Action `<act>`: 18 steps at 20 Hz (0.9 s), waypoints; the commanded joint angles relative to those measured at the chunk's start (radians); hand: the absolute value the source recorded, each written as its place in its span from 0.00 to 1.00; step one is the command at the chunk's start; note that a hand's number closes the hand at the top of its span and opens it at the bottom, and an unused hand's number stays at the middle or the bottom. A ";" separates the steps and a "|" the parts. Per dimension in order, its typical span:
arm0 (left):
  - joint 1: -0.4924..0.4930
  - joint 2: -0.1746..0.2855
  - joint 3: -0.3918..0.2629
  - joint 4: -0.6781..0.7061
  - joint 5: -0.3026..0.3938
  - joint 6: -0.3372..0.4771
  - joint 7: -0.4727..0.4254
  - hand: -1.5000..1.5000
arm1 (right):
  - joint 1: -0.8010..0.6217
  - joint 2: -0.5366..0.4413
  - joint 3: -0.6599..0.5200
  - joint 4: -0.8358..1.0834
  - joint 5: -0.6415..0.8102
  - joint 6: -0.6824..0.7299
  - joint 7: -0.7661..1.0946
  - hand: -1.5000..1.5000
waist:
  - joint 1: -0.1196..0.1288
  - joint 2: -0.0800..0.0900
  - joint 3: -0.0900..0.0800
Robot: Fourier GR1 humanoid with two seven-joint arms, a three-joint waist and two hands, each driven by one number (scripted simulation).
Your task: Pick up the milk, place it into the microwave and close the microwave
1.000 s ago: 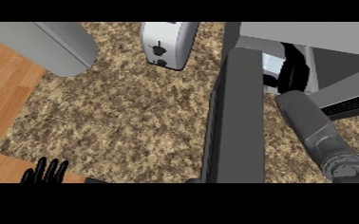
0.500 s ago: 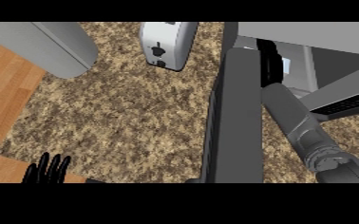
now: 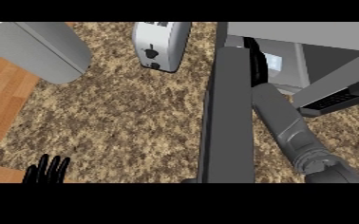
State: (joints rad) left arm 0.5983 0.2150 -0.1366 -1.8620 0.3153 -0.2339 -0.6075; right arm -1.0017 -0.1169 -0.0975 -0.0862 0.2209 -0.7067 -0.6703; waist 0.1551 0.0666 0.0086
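Logging head view over speckled granite counter (image 3: 126, 123). Noted microwave (image 3: 294, 31) at right, its dark door (image 3: 228, 123) standing open and seen edge-on as a long slab across the counter. Noted right forearm (image 3: 288, 123) running up from lower right edge, just beside the door, into the microwave opening. Seen of right hand (image 3: 255, 61) only a black strip past the door's upper end, rest hidden behind door. Cannot tell whether open or closed, nor whether anything is held. Recorded pale box-shaped patch, taken for the milk (image 3: 275, 62), inside the microwave cavity, just beside right hand; cannot tell whether touching. Recorded left hand (image 3: 46, 171) at lower left edge, fingers straight and pointing up, holding nothing, resting well apart from all else. Also logged: white toaster (image 3: 160, 45) at top centre, left of the door; large grey rounded body (image 3: 42, 50) at top left, kind not identifiable; wood surface (image 3: 10, 99) along left edge.
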 commanded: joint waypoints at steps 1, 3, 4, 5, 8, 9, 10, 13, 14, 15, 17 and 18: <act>0.018 -0.008 -0.003 0.005 -0.007 0.000 -0.019 0.00 | 0.031 0.032 -0.064 -0.040 -0.067 0.093 -0.062 0.00 | -0.017 -0.010 0.000; 0.025 0.013 0.021 -0.013 0.015 -0.013 -0.012 0.00 | 0.078 0.019 -0.086 -0.052 -0.091 0.160 -0.123 0.00 | -0.034 -0.014 0.000; 0.013 0.001 0.012 -0.009 0.006 -0.007 -0.018 0.00 | 0.077 0.033 -0.099 -0.057 -0.105 0.184 -0.134 0.00 | -0.040 -0.017 -0.001; 0.030 0.002 0.014 0.016 0.017 -0.020 -0.024 0.00 | 0.086 -0.006 -0.112 -0.057 -0.119 0.245 -0.144 0.00 | -0.049 -0.020 -0.002; 0.065 0.013 0.009 -0.017 -0.002 -0.020 -0.028 0.00 | 0.138 0.024 -0.128 -0.054 -0.138 0.313 -0.212 0.00 | -0.060 -0.030 -0.002; 0.057 0.010 0.011 -0.040 0.016 -0.013 -0.005 0.00 | 0.117 0.049 -0.136 -0.043 -0.146 0.306 -0.187 0.00 | -0.054 -0.027 -0.002; 0.056 -0.019 -0.029 -0.031 -0.020 0.006 -0.008 0.00 | 0.146 0.036 -0.141 -0.047 -0.150 0.344 -0.225 0.00 | -0.068 -0.030 -0.002; 0.060 -0.001 0.010 -0.042 0.001 0.002 -0.010 0.00 | 0.225 0.022 -0.154 -0.047 -0.164 0.424 -0.312 0.00 | -0.086 -0.036 -0.003; 0.090 0.007 -0.002 -0.080 -0.006 0.003 0.005 0.00 | 0.213 0.048 -0.158 -0.043 -0.166 0.399 -0.307 0.00 | -0.076 -0.035 -0.003; 0.043 -0.011 -0.002 -0.034 -0.005 0.014 0.016 0.00 | 0.216 0.043 -0.162 -0.041 -0.168 0.388 -0.308 0.00 | -0.092 -0.038 -0.004; 0.078 -0.026 -0.021 -0.052 -0.032 0.037 0.018 0.00 | 0.228 0.023 -0.158 -0.044 -0.164 0.439 -0.328 0.00 | -0.096 -0.043 -0.005; 0.105 -0.024 -0.038 -0.094 -0.029 0.031 0.029 0.00 | 0.241 0.053 -0.168 -0.058 -0.174 0.411 -0.361 0.00 | -0.100 -0.047 -0.005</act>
State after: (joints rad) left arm 0.6714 0.2013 -0.1534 -1.9194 0.2965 -0.2158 -0.5971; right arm -0.7977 -0.0796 -0.2528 -0.1370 0.0587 -0.3237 -0.9494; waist 0.0695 0.0280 0.0048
